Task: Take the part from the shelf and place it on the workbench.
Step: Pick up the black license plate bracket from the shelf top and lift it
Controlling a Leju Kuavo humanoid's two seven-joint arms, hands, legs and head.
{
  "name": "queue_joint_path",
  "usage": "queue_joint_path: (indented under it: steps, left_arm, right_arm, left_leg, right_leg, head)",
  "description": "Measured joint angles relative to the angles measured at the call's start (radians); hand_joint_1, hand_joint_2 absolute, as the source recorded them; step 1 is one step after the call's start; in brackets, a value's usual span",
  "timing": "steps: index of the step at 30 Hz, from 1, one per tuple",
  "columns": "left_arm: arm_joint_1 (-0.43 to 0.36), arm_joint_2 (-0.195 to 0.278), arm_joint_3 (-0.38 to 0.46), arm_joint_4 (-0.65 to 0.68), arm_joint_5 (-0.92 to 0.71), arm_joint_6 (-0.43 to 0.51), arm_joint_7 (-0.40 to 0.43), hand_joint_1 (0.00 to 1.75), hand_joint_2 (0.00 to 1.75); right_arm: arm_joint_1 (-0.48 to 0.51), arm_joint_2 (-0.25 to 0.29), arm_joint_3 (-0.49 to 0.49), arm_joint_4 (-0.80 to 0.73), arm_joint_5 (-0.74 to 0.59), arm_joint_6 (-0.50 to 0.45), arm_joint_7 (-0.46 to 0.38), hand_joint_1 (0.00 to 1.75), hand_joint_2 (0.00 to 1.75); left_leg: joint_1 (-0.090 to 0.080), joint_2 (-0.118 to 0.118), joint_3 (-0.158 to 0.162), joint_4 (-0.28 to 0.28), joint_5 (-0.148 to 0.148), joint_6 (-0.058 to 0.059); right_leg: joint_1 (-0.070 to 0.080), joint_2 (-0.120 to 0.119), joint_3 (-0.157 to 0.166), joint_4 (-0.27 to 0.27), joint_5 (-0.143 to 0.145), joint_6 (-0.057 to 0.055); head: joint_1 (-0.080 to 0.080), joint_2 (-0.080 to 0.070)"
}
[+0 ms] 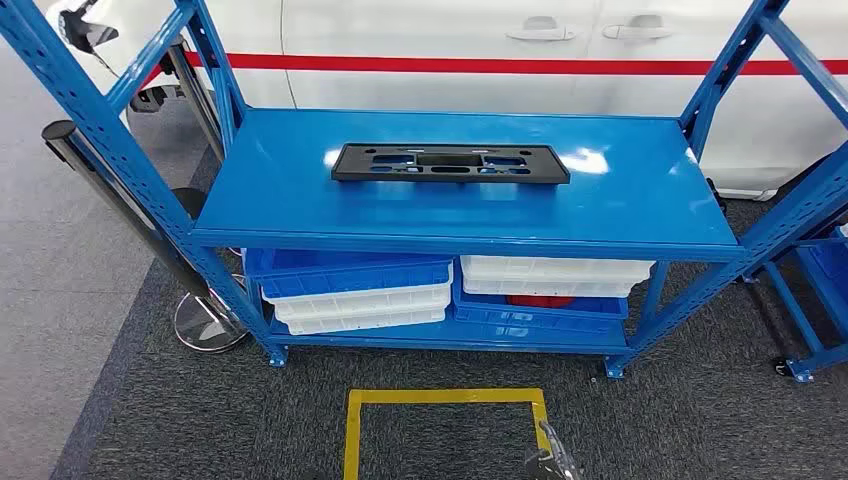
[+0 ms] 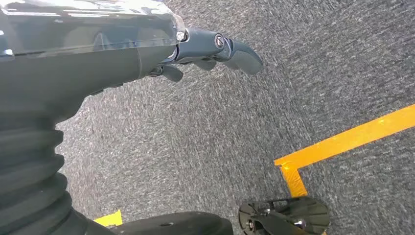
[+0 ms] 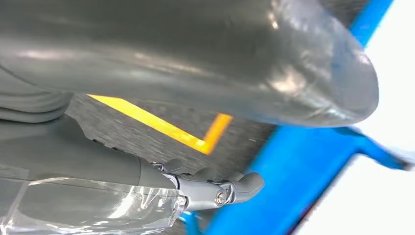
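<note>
Part (image 1: 450, 163) is lying flat on the top deck of the blue shelf (image 1: 640, 215), about centred, long side across my view, nothing touching it. Lying flat like that, I expect I'll need to get fingers under an edge or pinch the long rim.

Left robot hand (image 2: 205, 54) hangs over grey carpet near the yellow tape (image 2: 342, 142). Its fingers are loosely curled and hold nothing, but I can't tell how far apart they are.

Right robot hand (image 3: 210, 188) is also low, beside a blue shelf post (image 3: 293, 166). Nothing is in it either, fingers slightly bent, spread unclear.

My read: pick not started. The arms have to come up to deck height first. No bench in sight.
</note>
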Motion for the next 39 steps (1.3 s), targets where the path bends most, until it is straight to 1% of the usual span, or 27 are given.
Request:
queue_joint_path:
  steps: [2,4,7,9,13,16,18,21,25,28,32,39]
  left_arm:
    - [0.000,-0.001,0.000,0.000,0.003,-0.001,0.001,0.00,1.75]
    - [-0.001,-0.002,0.000,0.000,0.008,-0.003,0.002,0.00,1.75]
    - [-0.001,-0.002,-0.001,0.000,0.009,-0.007,0.003,0.00,1.75]
    - [-0.002,-0.002,-0.002,0.000,0.010,-0.009,0.002,0.00,1.75]
    - [-0.004,-0.002,-0.006,0.000,0.014,-0.019,-0.010,0.00,1.75]
    - [-0.009,-0.002,-0.011,0.000,0.015,-0.034,-0.024,0.00,1.75]
    - [-0.015,-0.003,-0.015,0.000,0.015,-0.042,-0.030,0.00,1.75]
    - [-0.023,-0.004,-0.018,0.000,0.016,-0.046,-0.031,0.00,1.75]
    - [-0.027,-0.005,-0.018,0.000,0.023,-0.048,-0.031,0.00,1.75]
    - [-0.028,-0.005,-0.018,0.000,0.033,-0.047,-0.033,0.00,1.75]
    - [-0.028,-0.005,-0.018,0.000,0.034,-0.047,-0.036,0.00,1.75]
    - [-0.028,-0.003,-0.018,0.000,0.036,-0.050,-0.039,0.00,1.75]
  right_arm:
    - [0.011,-0.006,0.027,-0.050,-0.005,0.009,0.018,0.00,0.00]
    - [0.030,-0.021,0.079,-0.137,-0.007,0.017,0.052,0.00,0.00]
    - [0.039,-0.062,0.166,-0.243,0.015,0.004,0.097,0.00,0.00]
    - [0.027,-0.096,0.216,-0.301,0.015,-0.002,0.117,0.00,0.00]
    - [-0.063,-0.164,0.290,-0.358,-0.007,-0.002,0.144,0.00,0.00]
    - [-0.167,-0.203,0.337,-0.353,-0.013,-0.003,0.143,0.00,0.00]
    - [-0.242,-0.219,0.370,-0.331,-0.017,-0.001,0.137,0.00,0.00]
    - [-0.330,-0.226,0.415,-0.277,-0.017,0.001,0.129,0.00,0.00]
    - [-0.402,-0.222,0.480,-0.191,-0.004,-0.011,0.118,0.00,0.00]
    - [-0.442,-0.214,0.522,-0.134,0.009,-0.026,0.117,0.00,0.00]
    - [-0.495,-0.204,0.569,-0.077,0.017,-0.028,0.140,0.00,0.00]
    - [-0.540,-0.193,0.607,-0.036,0.023,-0.020,0.155,0.00,0.00]
  left_leg:
    - [0.000,0.000,0.000,0.000,0.000,0.000]
    - [0.000,0.000,0.000,0.000,0.000,0.000]
    - [0.000,0.000,0.000,0.000,0.000,0.000]
    - [0.000,0.000,0.000,0.000,0.000,0.000]
    - [0.000,0.001,0.000,0.001,0.001,0.001]
    - [0.000,0.001,0.000,0.001,0.003,0.001]
    - [0.000,0.001,0.000,0.001,0.003,0.001]
    - [0.000,0.001,0.000,0.001,0.004,0.001]
    - [0.000,0.000,-0.001,0.001,0.004,0.001]
    - [0.000,0.000,-0.002,0.001,0.004,0.001]
    - [0.000,0.000,-0.003,0.001,0.004,0.001]
    - [0.000,0.000,-0.003,0.001,0.004,0.001]
  right_leg:
    - [0.000,0.000,0.000,0.000,0.000,0.000]
    - [0.000,0.000,0.000,0.000,0.000,0.000]
    - [0.000,0.000,0.000,0.000,0.000,0.000]
    - [0.000,0.000,0.000,0.000,0.001,0.000]
    - [-0.001,0.001,0.000,0.000,0.003,0.002]
    - [-0.001,0.001,0.000,0.000,0.004,0.002]
    - [-0.001,0.001,-0.001,0.000,0.005,0.002]
    - [0.000,0.001,-0.001,0.000,0.005,0.002]
    - [0.000,0.001,-0.001,0.000,0.005,0.002]
    - [0.000,0.001,-0.002,0.001,0.005,0.002]
    - [0.000,0.001,-0.002,0.001,0.005,0.002]
    - [0.000,0.001,-0.002,0.001,0.005,0.002]
  head:
    - [0.000,0.000]
    - [0.000,0.000]
    - [0.000,0.000]
    - [0.000,0.000]
    - [0.000,0.000]
    - [0.000,0.000]
    - [0.000,0.000]
    - [0.000,0.000]
    - [0.000,0.000]
    - [0.000,0.000]
    - [0.000,0.000]
    - [0.000,0.000]
